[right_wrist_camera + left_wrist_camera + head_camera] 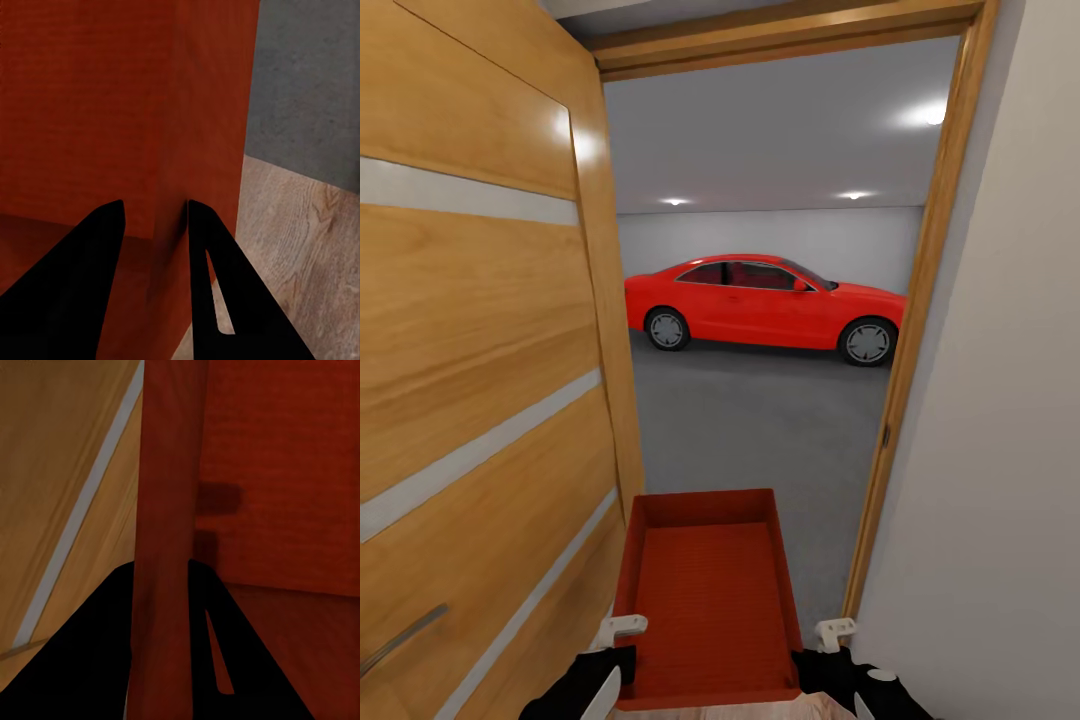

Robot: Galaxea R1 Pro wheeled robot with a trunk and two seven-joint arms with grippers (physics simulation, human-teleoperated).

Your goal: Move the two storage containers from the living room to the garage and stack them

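The open wooden door (480, 380) stands close on the left, so the left gripper (615, 640) or its arm could scrape it in passing. That gripper is clamped over the left wall of the storage container (710, 600), held level in the doorway. The right gripper (830, 640) pinches the opposite wall, close to the door frame (910, 380); a knock there could loosen either grip and drop the bin short of the garage floor (760, 420), where a red car (765, 310) is parked well ahead.
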